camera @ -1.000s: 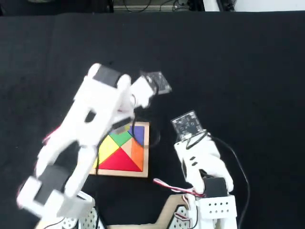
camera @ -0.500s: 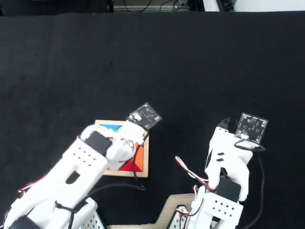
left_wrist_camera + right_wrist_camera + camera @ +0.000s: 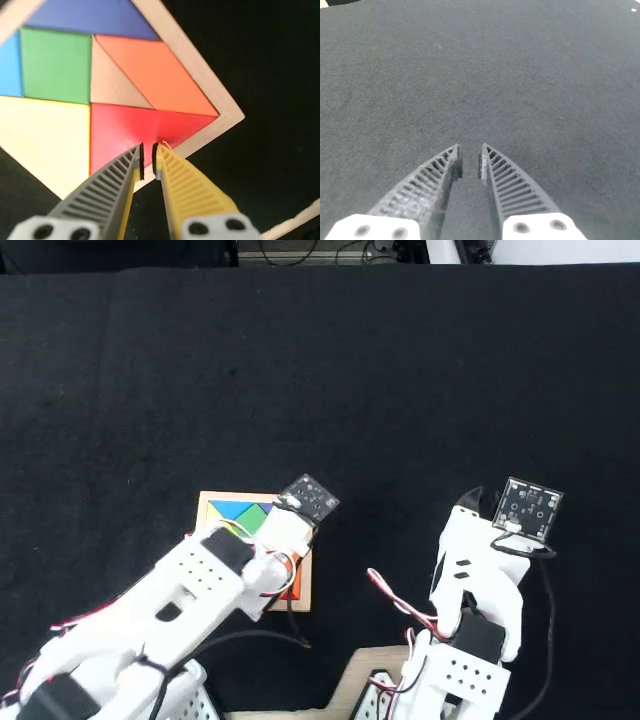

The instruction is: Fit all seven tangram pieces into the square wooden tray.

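**Item 1. Left gripper** (image 3: 148,152): 1 grey finger (image 3: 107,177) and 1 yellow finger (image 3: 187,182). The tips are drawn together with only a thin slit between them, and nothing is held. It is poised over the tray's near edge.

**Item 2. Square wooden tray** (image 3: 227,118): directly under the left gripper's tips, lying flat on the black table cloth (image 3: 400,370). In the high view the left arm (image 3: 190,585) covers much of it.

**Item 3. Tray contents, placed from the left gripper:**
- red triangle (image 3: 125,130), immediately ahead of the tips
- yellow triangle (image 3: 45,132), on the grey-finger side
- orange parallelogram (image 3: 157,75), ahead on the yellow-finger side
- tan triangle (image 3: 112,85), just beyond the red one; whether it is a piece or bare tray floor cannot be told
- green square (image 3: 55,65), beyond the yellow triangle
- dark blue triangle (image 3: 90,17), farthest ahead
- light blue piece (image 3: 9,65), beside the green square, cut off at the edge

All lie flush, edge to edge.

**Item 4. Right gripper** (image 3: 470,160): dark fingers nearly touching, nothing between them. It is above bare cloth, well apart from the tray.
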Controlling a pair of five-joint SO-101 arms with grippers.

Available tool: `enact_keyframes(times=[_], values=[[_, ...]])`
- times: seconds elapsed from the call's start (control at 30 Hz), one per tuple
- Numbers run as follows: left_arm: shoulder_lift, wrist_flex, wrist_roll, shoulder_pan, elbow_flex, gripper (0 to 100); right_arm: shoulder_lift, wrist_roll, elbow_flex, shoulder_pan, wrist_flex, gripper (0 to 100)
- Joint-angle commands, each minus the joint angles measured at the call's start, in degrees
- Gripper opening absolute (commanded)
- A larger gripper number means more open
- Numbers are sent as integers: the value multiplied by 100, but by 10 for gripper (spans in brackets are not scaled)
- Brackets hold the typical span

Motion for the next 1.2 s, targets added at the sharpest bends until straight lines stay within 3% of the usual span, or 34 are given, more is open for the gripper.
enact_keyframes(times=[0.0,0.1,0.33,0.63,0.93,1.07,1.17], values=[[264,-70,0,611,-84,68,-136,211,-31,-167,-149,74],[316,-105,35,1059,-75,68,-127,281,-31,-211,-149,74],[1064,-202,9,1095,-295,69,-127,281,-31,-211,-149,74],[1925,422,26,1138,-1226,69,-119,281,-31,-211,-149,74],[1204,1512,167,1842,-1745,56,-119,290,-31,-211,-149,74],[923,1310,149,1833,-1473,58,-119,290,-31,-211,-132,74],[1037,932,70,1455,-1218,59,-119,290,-31,-211,-123,74]])
